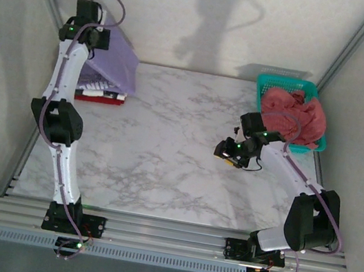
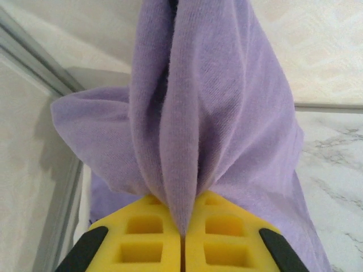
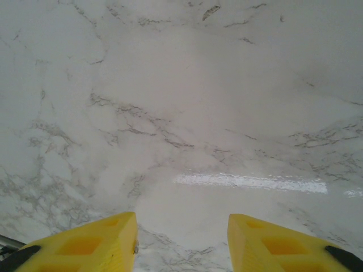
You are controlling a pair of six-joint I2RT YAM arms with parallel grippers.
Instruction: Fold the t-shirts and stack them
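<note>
Top external view: the left gripper (image 1: 100,33) is raised over the far-left corner of the white marble-patterned table (image 1: 165,154). The plain lavender-purple t-shirt (image 1: 114,62) hangs from it like a tent, its lower edge draping onto a stack of folded red, white and black t-shirts (image 1: 101,96). The right gripper (image 1: 228,152) hovers low over bare marble. It is near the teal plastic mesh basket (image 1: 282,79), which holds a crumpled coral-pink t-shirt (image 1: 297,113), and well apart from the lavender one.

Left wrist view: the left gripper (image 2: 182,226) has its yellow pads (image 2: 142,232) pressed together on a narrow gathered ridge of the plain lavender-purple t-shirt (image 2: 215,102). The cloth fans out beyond the pinch in loose vertical folds.

Right wrist view: the right gripper (image 3: 181,238) is spread, with nothing between its fingers and only the table (image 3: 181,113) below.

The main risk, as I judge it, lies in that single bunched pinch. The cloth is gathered rather than flat, so lowering it as it hangs would likely land it creased or skewed on the stack. Any sideways pull while the hem rests there could drag the top folded layers out of square. A thin ridge of soft knit can also slip from the pads under the garment's own weight. With the other arm so far off, nothing supports or spreads the free side.
</note>
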